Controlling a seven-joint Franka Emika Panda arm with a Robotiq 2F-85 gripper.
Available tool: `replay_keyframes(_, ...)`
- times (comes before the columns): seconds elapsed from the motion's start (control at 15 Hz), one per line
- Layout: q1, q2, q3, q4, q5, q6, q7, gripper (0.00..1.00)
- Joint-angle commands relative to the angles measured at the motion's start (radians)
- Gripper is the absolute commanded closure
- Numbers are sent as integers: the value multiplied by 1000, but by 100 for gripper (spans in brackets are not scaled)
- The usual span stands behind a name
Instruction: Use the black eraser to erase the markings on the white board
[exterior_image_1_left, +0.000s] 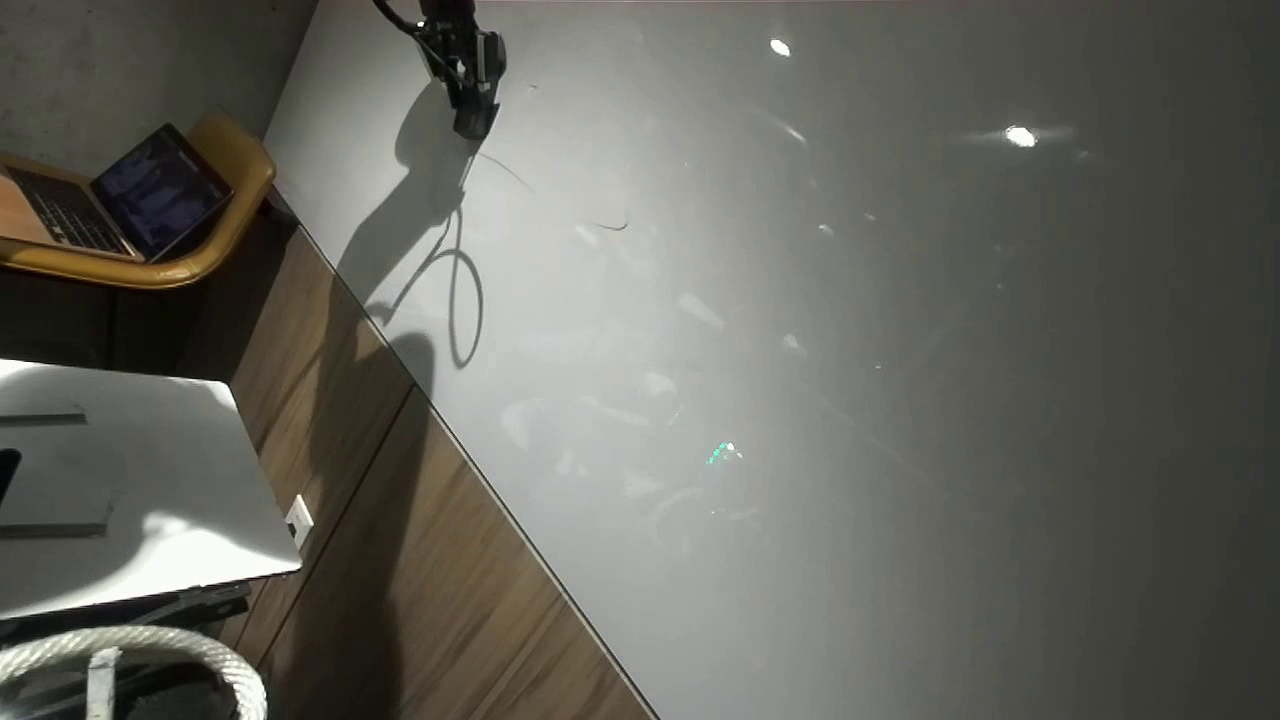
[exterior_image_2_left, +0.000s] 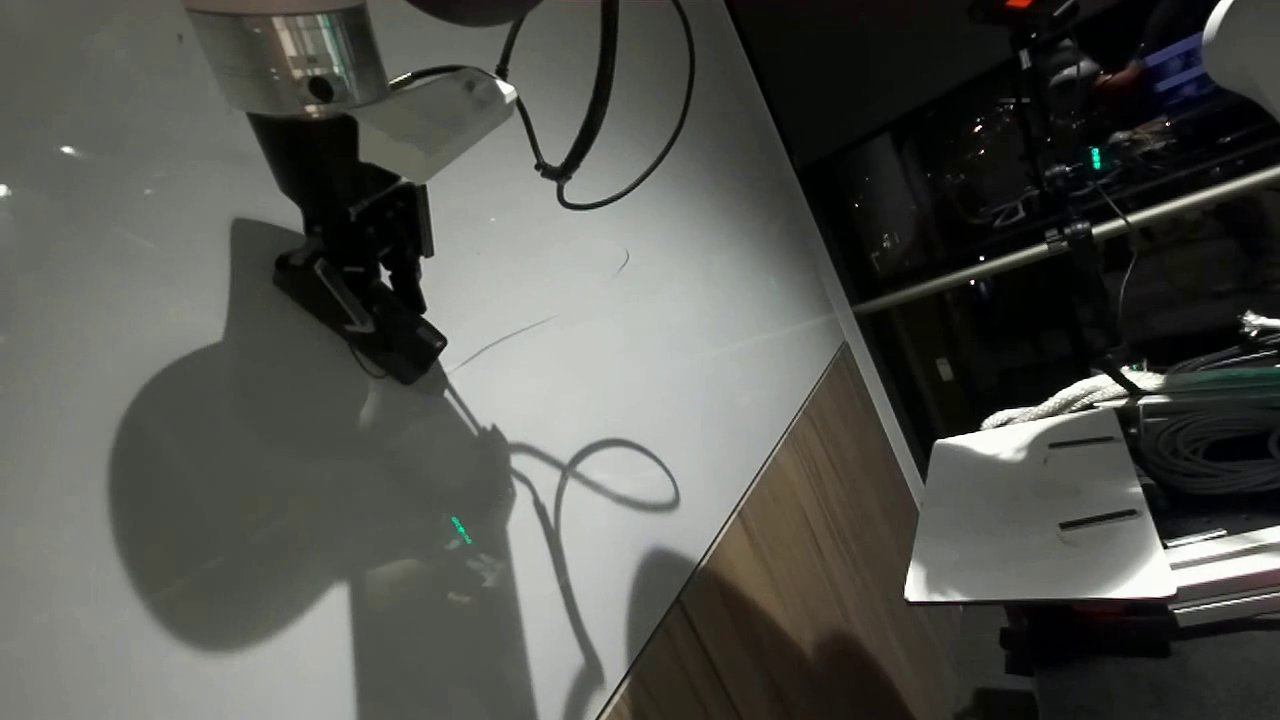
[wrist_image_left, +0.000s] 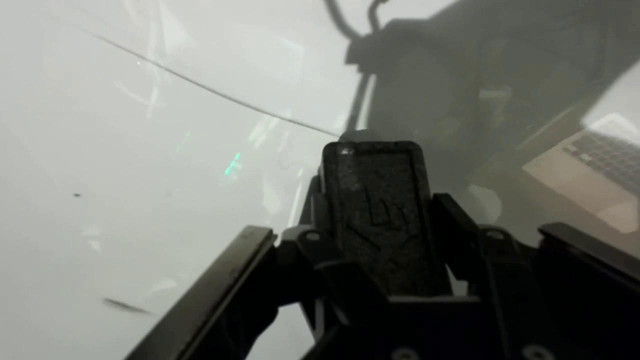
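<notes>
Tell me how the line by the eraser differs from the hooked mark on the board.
The line is clearly longer than the hooked mark. The line bends gently, while the hooked mark curls at one end. In both exterior views, the line has one end close to the eraser; the hooked mark lies apart from it. Both are thin strokes on the board.

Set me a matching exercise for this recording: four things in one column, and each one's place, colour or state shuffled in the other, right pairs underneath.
1. black eraser
2. markings
3. laptop
4. panelling

A. lying open on a mustard-coloured chair
B. brown and wood-grained, along the straight edge of the white board
C. held in the pincer
D. thin, dark lines on the board

Pairs: 1-C; 2-D; 3-A; 4-B
</notes>
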Motion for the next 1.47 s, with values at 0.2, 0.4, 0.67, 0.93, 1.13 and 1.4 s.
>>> replay_keyframes(0.2,111,231,-47,274,-24,-12,-67,72)
replay_keyframes(0.4,104,199,-74,265,-7,-59,-134,72)
replay_keyframes(0.67,8,80,-57,65,37,8,-155,72)
replay_keyframes(0.93,-66,-39,-68,-169,70,97,-105,72)
replay_keyframes(1.13,-105,-133,-121,-310,78,163,-95,72)
replay_keyframes(1.4,-186,-263,-176,-455,56,225,-91,72)
